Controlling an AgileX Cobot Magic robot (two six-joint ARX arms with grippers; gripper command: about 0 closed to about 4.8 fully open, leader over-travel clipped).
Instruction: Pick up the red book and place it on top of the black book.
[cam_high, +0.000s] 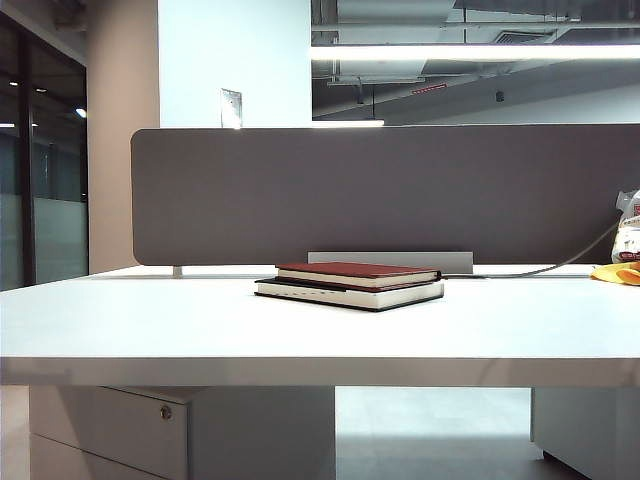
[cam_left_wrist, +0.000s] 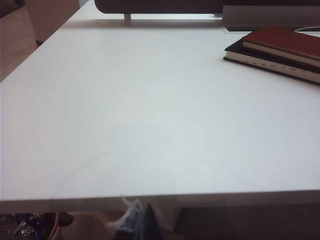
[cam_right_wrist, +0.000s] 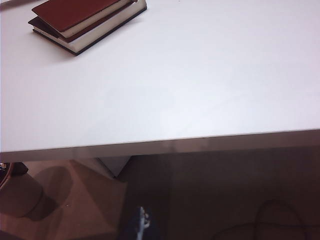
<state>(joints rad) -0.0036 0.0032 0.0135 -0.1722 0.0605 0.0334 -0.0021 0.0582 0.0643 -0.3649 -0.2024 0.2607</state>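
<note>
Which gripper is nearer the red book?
Right, probably, by little. The left gripper and right gripper both hang off the table's near edge, far from the red book, which lies slightly right of centre.

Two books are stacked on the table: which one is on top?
The red book is on top. It is the thinner, maroon-covered one, lying flat on the thicker black book, whose white page edges show beneath it.

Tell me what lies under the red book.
The black book lies directly under the red book on the white table. Its page edges show; most of its cover is hidden by the red book.
</note>
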